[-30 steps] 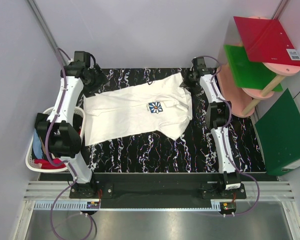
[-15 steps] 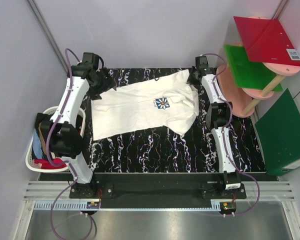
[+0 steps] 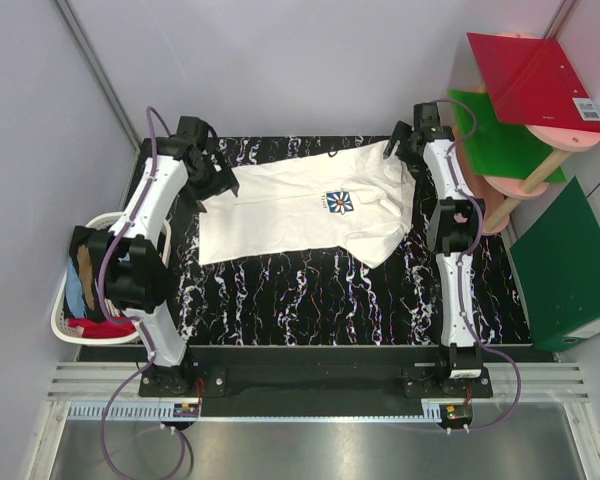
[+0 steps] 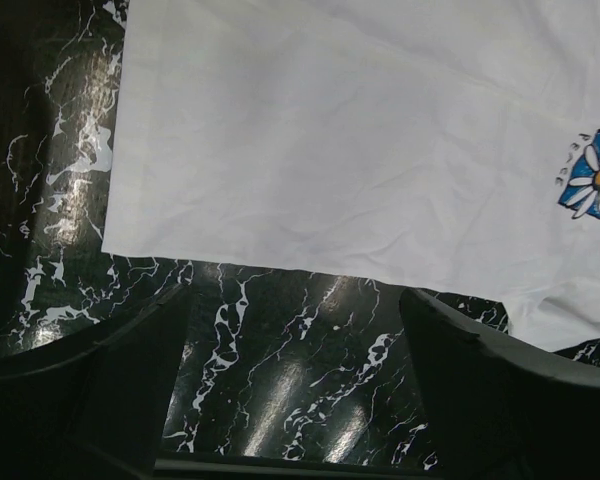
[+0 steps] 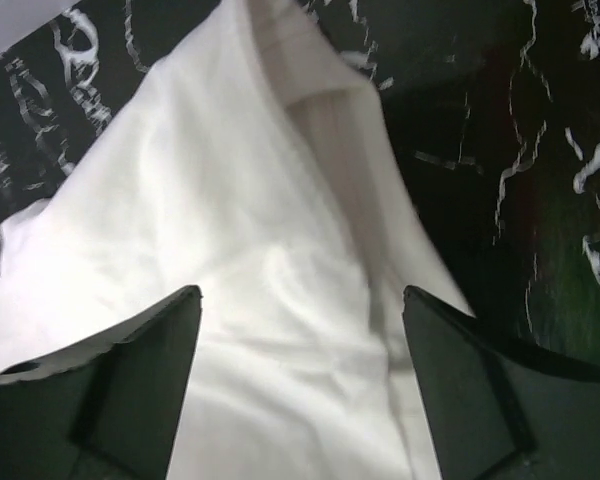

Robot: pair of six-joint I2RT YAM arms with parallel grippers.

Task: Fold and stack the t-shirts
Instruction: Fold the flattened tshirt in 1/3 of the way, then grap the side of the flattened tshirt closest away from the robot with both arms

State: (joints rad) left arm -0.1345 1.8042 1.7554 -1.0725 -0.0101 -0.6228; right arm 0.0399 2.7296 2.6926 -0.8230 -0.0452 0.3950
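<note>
We see one white tee (image 3: pixel 310 205) spread flat across the far half of the black marbled mat (image 3: pixel 310 300), lying slightly aslant, its far-right end higher in the top view than its left. A small blue-and-white daisy print (image 3: pixel 338 202) sits near its middle, with tiny dark lettering beside it that we cannot read. The left gripper (image 3: pixel 218 182) is at the tee's left edge. In its wrist view the jaws stand wide apart over bare mat (image 4: pixel 280 400), just off the cloth's edge (image 4: pixel 360 140), so it grips nothing. The right gripper (image 3: pixel 398 148) is at the tee's far-right corner. From its own camera we find the jaws (image 5: pixel 300 295) likewise spread, with cloth (image 5: pixel 260 300) lying between them and a folded ridge running away from the fingers. We see no pinch on it. Left of the mat a white basket (image 3: pixel 62 322) holds more clothes (image 3: pixel 85 300) in blue, tan and red. Off to the right, well apart from the tee, a red board (image 3: pixel 535 80) and a green board (image 3: pixel 495 135) rest on a pink stand (image 3: pixel 470 195).
</note>
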